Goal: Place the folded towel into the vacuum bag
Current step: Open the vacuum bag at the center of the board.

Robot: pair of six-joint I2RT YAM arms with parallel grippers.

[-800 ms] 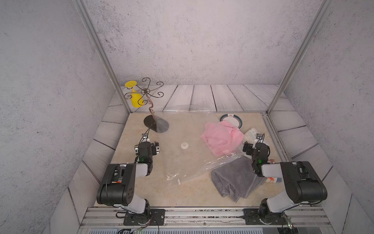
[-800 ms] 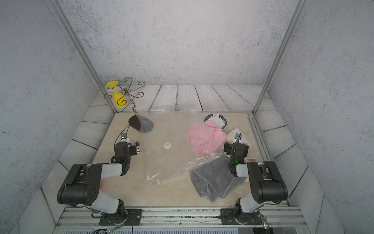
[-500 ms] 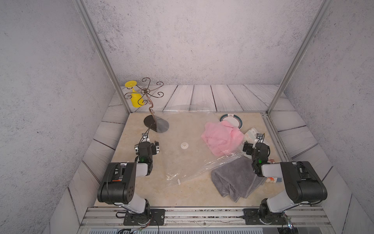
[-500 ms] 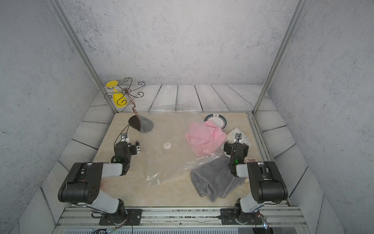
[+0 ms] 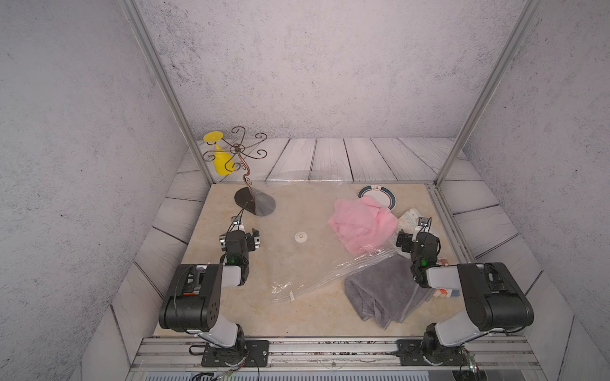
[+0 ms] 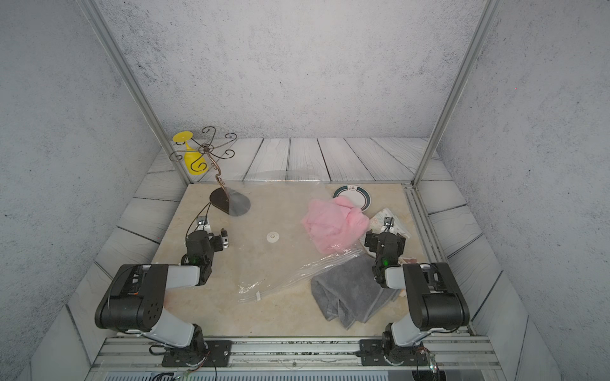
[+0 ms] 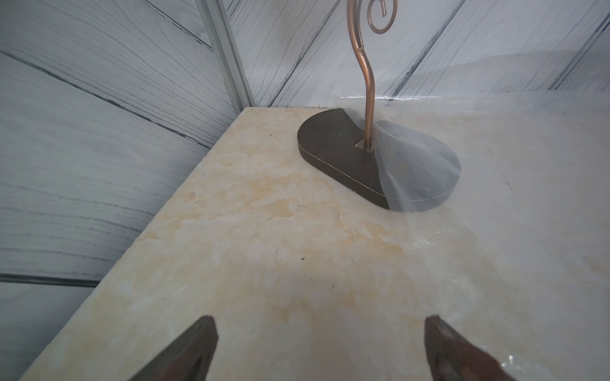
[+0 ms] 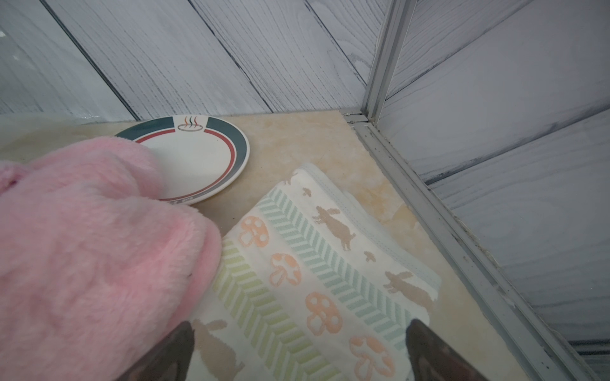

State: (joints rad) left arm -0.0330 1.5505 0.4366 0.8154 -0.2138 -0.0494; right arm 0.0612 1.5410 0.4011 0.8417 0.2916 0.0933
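Note:
The vacuum bag point(image 5: 330, 273) lies flat and crinkled across the middle of the table, with its white valve disc point(image 5: 301, 237) and slider clip point(image 5: 291, 294) showing in both top views. A pink fluffy towel point(image 5: 361, 224) lies at the right with plastic over its near edge. A loosely folded grey towel point(image 5: 383, 290) lies at the front right, partly under the bag's edge. A neatly folded white towel point(image 8: 313, 264) with mushrooms and rabbits lies beneath my right gripper point(image 8: 300, 325), which is open and empty. My left gripper point(image 7: 320, 321) is open over bare table at the left.
A dark-based wire stand point(image 5: 254, 204) stands at the back left, with bag plastic over part of its base point(image 7: 422, 171). A yellow glass point(image 5: 220, 161) hangs on it. A rimmed plate point(image 8: 204, 155) sits behind the pink towel. Metal frame posts and rails point(image 8: 429, 211) close in the right side.

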